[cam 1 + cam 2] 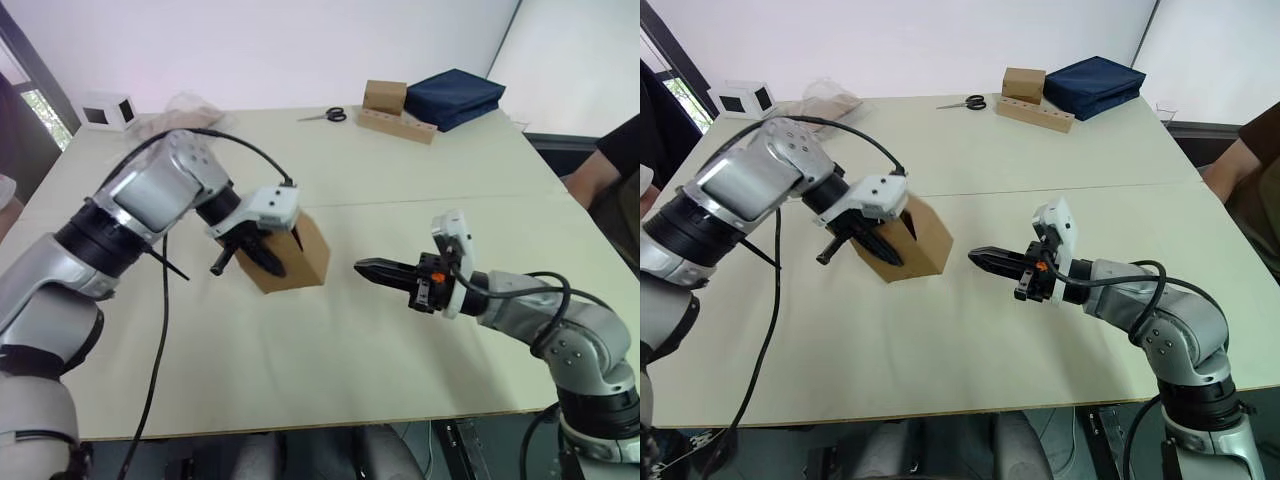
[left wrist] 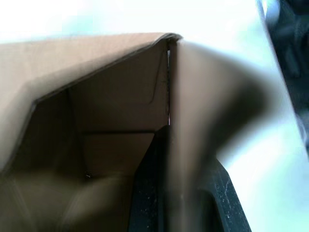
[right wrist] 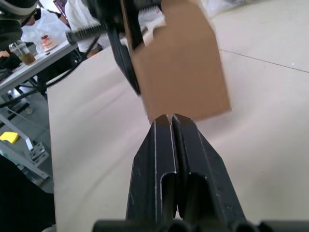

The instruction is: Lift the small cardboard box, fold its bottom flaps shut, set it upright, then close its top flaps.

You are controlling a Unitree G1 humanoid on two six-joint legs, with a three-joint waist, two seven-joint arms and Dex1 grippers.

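I'm working in what looks like an office or lab: a big pale desk [image 1: 400,340] against white walls, scissors [image 1: 327,115] lying near its far edge, people seated beside it.

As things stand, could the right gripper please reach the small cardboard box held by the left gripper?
Probably yes: the right gripper, fingers shut, points at the small cardboard box across bare table; the left gripper clamps one wall of the box.

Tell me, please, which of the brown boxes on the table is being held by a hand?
The small cardboard box near the table's middle, tilted, gripped by the left hand; the other brown box sits untouched at the far edge.
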